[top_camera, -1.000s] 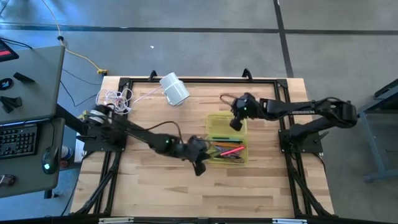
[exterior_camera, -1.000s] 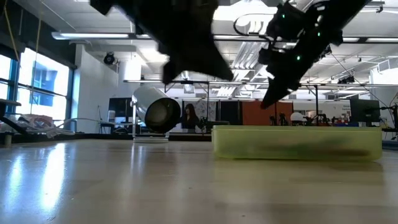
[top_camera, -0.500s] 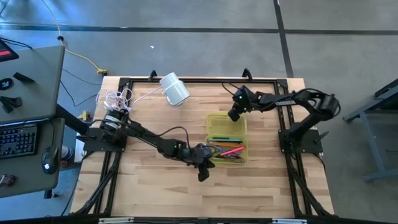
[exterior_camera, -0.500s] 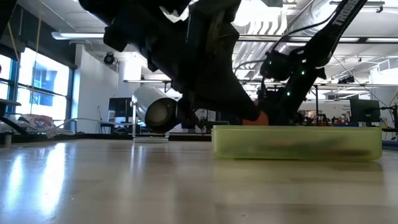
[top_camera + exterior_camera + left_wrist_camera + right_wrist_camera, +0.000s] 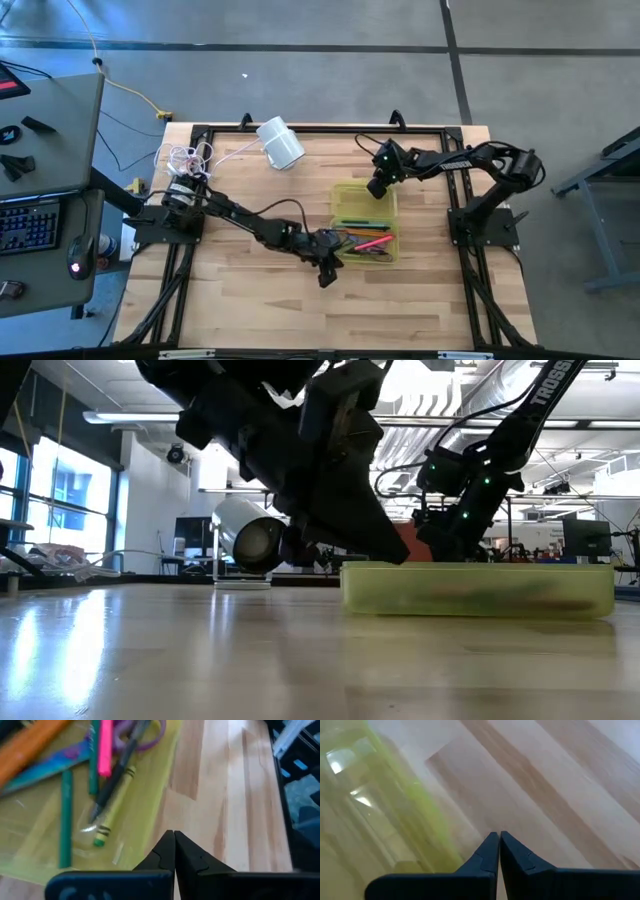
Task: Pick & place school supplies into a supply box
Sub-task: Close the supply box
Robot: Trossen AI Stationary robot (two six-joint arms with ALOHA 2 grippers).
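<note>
1. The left gripper [image 5: 326, 272], fingers pressed together and empty, hangs at the supply box's [image 5: 352, 194] near-left corner.
2. The pens and scissors [image 5: 131, 731] lie inside the box.
3. The right gripper [image 5: 377, 187], likewise closed and empty, sits at the box's far edge.

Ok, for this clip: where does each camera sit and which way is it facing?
High: overhead, looking straight down on both arms and the supply box.
Low: at table-top height, facing the box wall, arms above.
Left wrist: behind the shut left gripper, over pens.
Right wrist: behind the shut right gripper, by the box's edge.
All four show the box.
</note>
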